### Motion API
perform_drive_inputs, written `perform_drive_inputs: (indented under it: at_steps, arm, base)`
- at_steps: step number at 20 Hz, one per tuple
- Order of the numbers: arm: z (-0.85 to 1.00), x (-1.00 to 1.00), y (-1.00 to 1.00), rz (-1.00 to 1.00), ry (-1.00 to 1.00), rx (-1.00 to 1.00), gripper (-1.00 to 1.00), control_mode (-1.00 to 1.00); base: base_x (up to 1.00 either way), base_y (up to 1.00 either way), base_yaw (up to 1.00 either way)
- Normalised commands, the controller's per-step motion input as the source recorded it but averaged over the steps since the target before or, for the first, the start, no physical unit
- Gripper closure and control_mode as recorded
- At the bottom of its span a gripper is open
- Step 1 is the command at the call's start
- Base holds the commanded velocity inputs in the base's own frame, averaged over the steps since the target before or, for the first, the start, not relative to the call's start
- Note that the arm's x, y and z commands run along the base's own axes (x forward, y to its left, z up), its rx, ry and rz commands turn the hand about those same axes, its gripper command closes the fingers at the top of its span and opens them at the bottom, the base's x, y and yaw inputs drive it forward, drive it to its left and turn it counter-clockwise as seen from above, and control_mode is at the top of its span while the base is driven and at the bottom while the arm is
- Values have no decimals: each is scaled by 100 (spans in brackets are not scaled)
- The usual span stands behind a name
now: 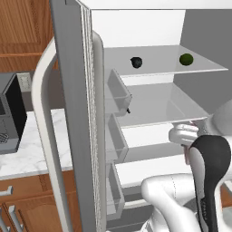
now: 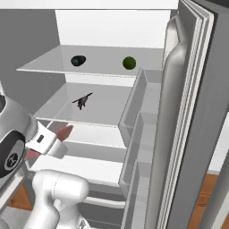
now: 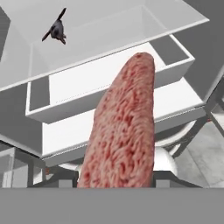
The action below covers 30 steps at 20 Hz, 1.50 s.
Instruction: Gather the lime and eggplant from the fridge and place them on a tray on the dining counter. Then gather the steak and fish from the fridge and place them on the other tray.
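So my gripper point(image 2: 62, 134) is parked in front of the open fridge point(image 1: 149, 27), low down around the drawer level, and it's clamped on the steak point(image 3: 124, 127). In the hand view the steak is a long red marbled slab that runs from the bottom edge straight up the middle, and my fingers show on either side of it at the bottom, but I can't actually see where the pads meet the meat. From the right base view just a pinkish-red end of it pokes out past my white hand, and in the left base view only a thin reddish sliver shows beside the wrist.

Beyond the tip of the steak, further into the fridge, there's a small dark fish point(image 3: 56, 29) lying on the middle shelf, above and to the left of the steak as my hand camera sees it. It's tiny and I can barely make out the shape.

One shelf higher than that, well above my gripper, sit the eggplant point(image 2: 78, 60) and the lime point(image 2: 129, 62), well apart from each other, eggplant on the left and lime on the right.

The left fridge door point(image 1: 74, 113) blocks a big strip of the left base view, and the right door point(image 2: 197, 112) does the same in the right one. My own arm hides the lower drawers.
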Motion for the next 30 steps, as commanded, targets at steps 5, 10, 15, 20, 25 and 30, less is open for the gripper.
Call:
perform_drive_inputs:
  at_steps: [5,10,15,20,25,30]
  arm:
    - [0,0,0,0,0,0,100,100]
    - [0,0,0,0,0,0,100,100]
    - [0,0,0,0,0,0,100,100]
    - [0,0,0,0,0,0,100,100]
    - [0,0,0,0,0,0,100,100]
    - [0,0,0,0,0,0,100,100]
  base:
    - [-100,0,-8]
    - [-92,0,-13]
    - [-72,3,-21]
    - [-59,26,-29]
    - [-42,11,-35]
    - [-28,5,-43]
